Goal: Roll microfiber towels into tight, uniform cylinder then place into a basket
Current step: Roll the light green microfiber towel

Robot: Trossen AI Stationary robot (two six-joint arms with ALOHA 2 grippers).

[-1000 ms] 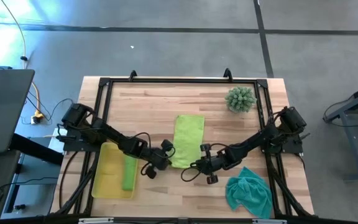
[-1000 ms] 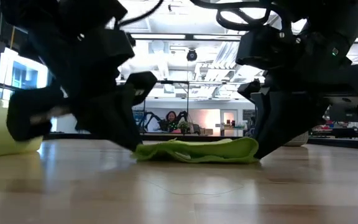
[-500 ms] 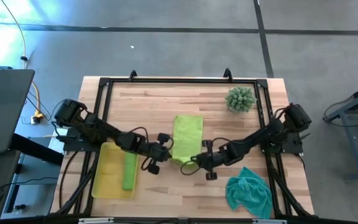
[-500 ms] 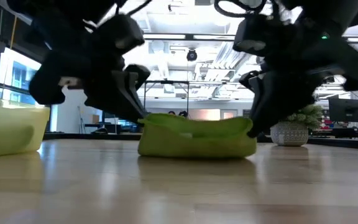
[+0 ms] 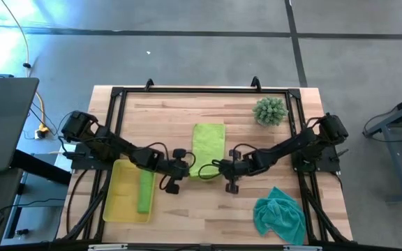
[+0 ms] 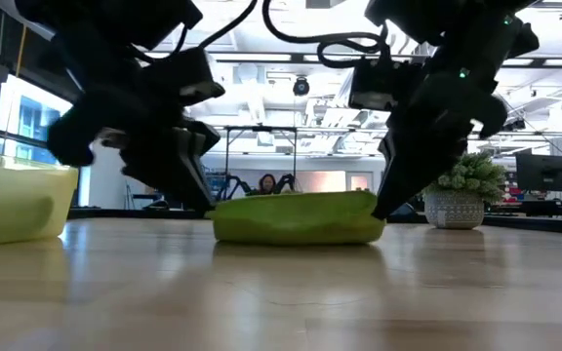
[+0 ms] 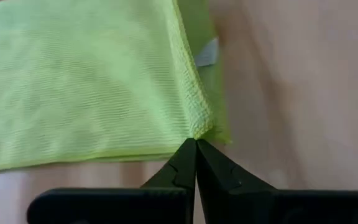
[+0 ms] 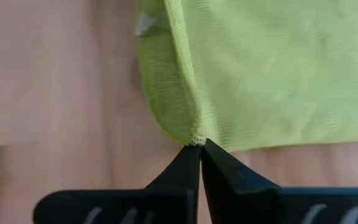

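Observation:
A lime green towel (image 5: 209,141) lies lengthwise at the table's middle, its near end doubled over into a fold (image 6: 299,216). My left gripper (image 5: 185,168) is shut at the fold's left corner and my right gripper (image 5: 220,167) is shut at its right corner. A second lime green towel, rolled (image 5: 145,191), lies in the yellow basket (image 5: 121,189) at the near left. The teal towel (image 5: 279,215) lies crumpled on the table at the near right. My left gripper pinches the left corner of the doubled-over end (image 7: 199,129) between its two fingertips, coming in low from the table's left. More than one layer shows at the corner. The fold rests on the table. My right gripper pinches the right corner of the doubled-over end (image 8: 192,134) between its two fingertips, coming in low from the table's right. The cloth curls over beside the tips. The fold rests on the table.
A spiky green plant in a pot (image 5: 269,111) stands at the far right. A black frame (image 5: 201,90) runs around the table top. A person sits far off in the room beyond (image 6: 266,185).
Both grippers have gone toward the table's far edge, staying shut on the towel's near corners. The towel's near end has been lifted and turned over onto the rest, so the towel is shorter and thicker at the near end; its far part has stayed flat.

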